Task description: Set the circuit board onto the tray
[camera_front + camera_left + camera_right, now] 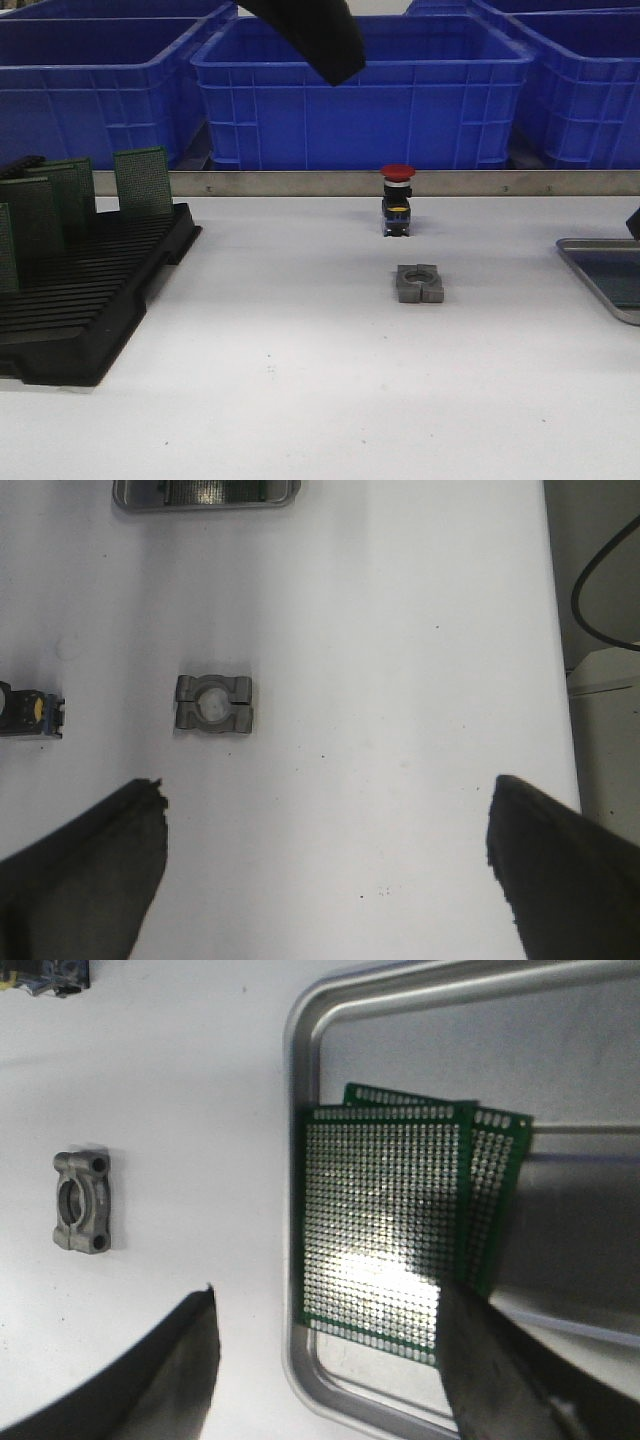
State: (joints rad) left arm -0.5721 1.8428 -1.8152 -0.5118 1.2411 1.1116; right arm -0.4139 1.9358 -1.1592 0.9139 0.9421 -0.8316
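Observation:
The silver-grey tray (300, 1070) lies on the white table, and its corner shows at the right edge of the front view (590, 262). Two green circuit boards lie flat in it, overlapping: the upper one (385, 1215) and one under it (495, 1190). My right gripper (330, 1360) hovers open over the tray's rim. One finger (500, 1380) is above the upper board's corner and holds nothing. More circuit boards (143, 180) stand in the black rack (90, 300) at the left. My left gripper (325, 870) is open high over bare table, empty.
A grey metal clamp block (419, 283) lies mid-table, with a red-capped push button (397, 200) behind it. Big blue bins (360, 100) stand beyond a metal rail at the back. The left arm (310, 40) hangs overhead at the top centre.

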